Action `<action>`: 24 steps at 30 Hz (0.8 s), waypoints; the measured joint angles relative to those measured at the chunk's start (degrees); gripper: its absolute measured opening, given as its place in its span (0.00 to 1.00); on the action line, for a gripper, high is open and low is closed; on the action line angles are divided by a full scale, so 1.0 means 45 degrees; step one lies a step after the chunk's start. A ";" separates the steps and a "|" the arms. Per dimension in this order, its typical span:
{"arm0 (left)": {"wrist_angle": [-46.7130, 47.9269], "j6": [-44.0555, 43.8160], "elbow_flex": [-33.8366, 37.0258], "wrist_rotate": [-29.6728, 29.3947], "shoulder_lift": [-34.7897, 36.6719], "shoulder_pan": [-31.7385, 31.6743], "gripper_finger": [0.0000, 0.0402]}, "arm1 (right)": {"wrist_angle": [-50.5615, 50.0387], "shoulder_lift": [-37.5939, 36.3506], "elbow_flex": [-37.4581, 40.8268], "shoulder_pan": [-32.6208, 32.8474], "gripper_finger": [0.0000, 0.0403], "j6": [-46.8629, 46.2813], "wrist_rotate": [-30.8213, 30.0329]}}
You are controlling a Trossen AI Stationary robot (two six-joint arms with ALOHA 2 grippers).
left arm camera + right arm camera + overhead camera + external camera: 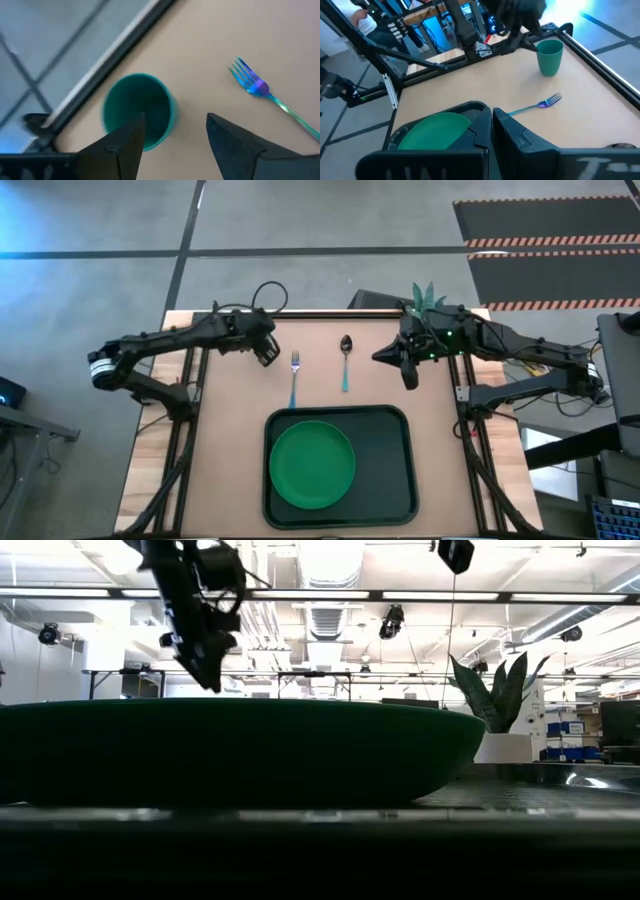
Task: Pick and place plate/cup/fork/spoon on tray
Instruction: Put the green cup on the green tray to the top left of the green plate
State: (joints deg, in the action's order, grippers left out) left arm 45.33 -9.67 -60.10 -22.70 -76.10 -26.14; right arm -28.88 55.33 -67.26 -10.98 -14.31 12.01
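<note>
Left wrist view: left end effector (175, 137) open above cup (140, 110).

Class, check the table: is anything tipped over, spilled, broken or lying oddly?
Nothing stands out. The cup stands upright, the fork and spoon lie flat side by side, and the plate sits flat in the tray.

Table (230, 440): pale matt wood-look top, smooth, light wood planks at side edges. Tray (395, 470): dark green plastic, slight sheen on raised rim. Plate (312, 464) inside tray: bright green plastic, smooth, matt. Cup (550, 57) beyond tray at table's far edge: green plastic, smooth, soft sheen. Fork (295, 375) just beyond tray: shiny metal tines with iridescent blue-violet gleam, light blue handle. Spoon (345, 360) beside fork: dark glossy bowl, light blue handle. Left gripper (175, 135), right gripper (490, 131): fingers dark, matt, plastic-looking.
</note>
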 joint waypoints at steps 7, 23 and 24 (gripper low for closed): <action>0.0051 0.0365 -0.0024 0.0653 -0.0997 -0.0919 0.49 | -0.0229 -0.0008 -0.0012 -0.0005 0.02 -0.0019 -0.0002; 0.0048 0.1148 0.0029 0.1380 -0.2002 -0.1579 0.49 | -0.0199 0.0063 0.0004 -0.0005 0.02 -0.0049 -0.0010; 0.0032 0.1287 0.0029 0.1380 -0.2100 -0.1620 0.49 | -0.0196 0.0063 0.0004 -0.0005 0.02 -0.0049 -0.0010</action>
State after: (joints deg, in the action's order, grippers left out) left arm 45.47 -3.88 -59.96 -16.49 -85.55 -33.42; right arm -29.76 55.61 -67.24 -11.00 -14.52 11.97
